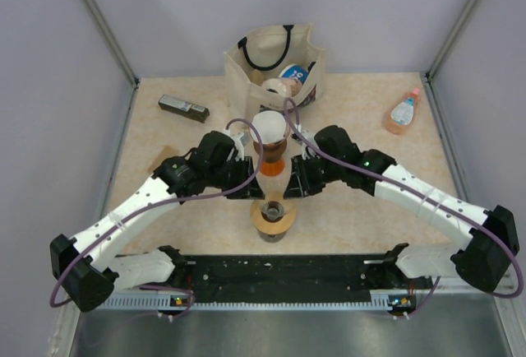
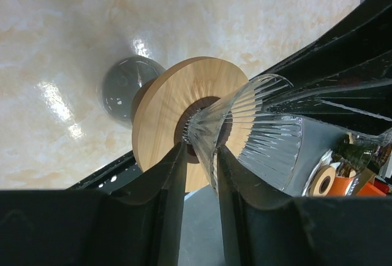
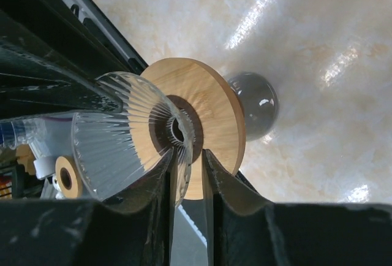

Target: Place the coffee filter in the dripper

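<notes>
The dripper, a clear ribbed cone, sits tip-down in the hole of a tan flat ring. My left gripper is closing on the cone's wall from the left. My right gripper is closing on the opposite wall, a thin sliver showing at one finger. The coffee filter, a white paper cone, stands open in a brownish vessel just behind the dripper, and neither gripper touches it.
A glass beaker carries the ring. A canvas bag with several items stands at the back. A dark flat bar lies back left and a pink bottle back right. Metal posts frame the table.
</notes>
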